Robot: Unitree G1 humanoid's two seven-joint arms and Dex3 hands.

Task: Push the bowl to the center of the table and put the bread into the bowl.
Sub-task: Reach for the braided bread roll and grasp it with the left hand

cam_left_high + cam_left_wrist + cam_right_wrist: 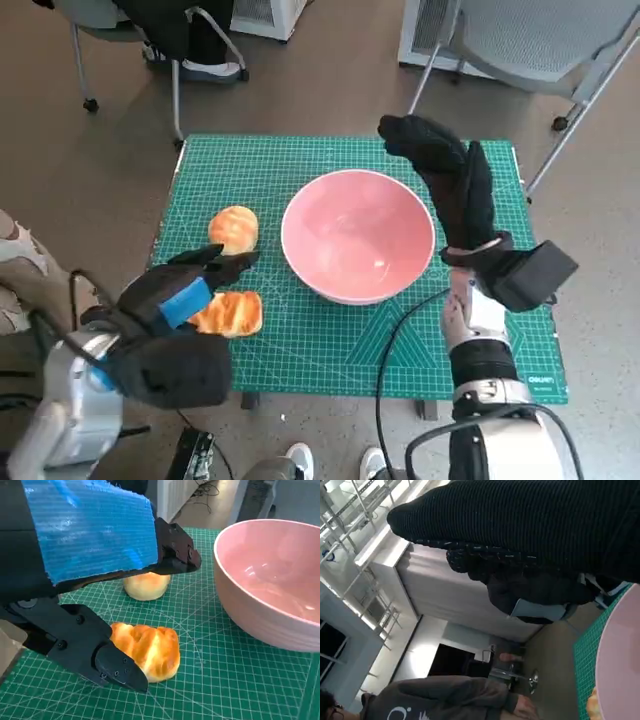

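Observation:
A pink bowl (358, 236) stands near the middle of the green cutting mat (300, 160); it also shows large in the left wrist view (270, 580) and as a rim (620, 670) in the right wrist view. A round bun (233, 228) (146, 585) lies left of it. An elongated golden bread (230, 313) (150, 650) lies nearer the front. My left hand (175, 295) (90, 595) hovers over that bread, fingers apart, holding nothing. My gloved right hand (450, 175) (530, 535) stands open beside the bowl's right rim.
Chairs on castors stand beyond the mat at the far left (130, 40) and far right (540, 50). A black cable (400, 340) runs over the mat's front right. A person in a grey top (445, 697) sits in the right wrist view.

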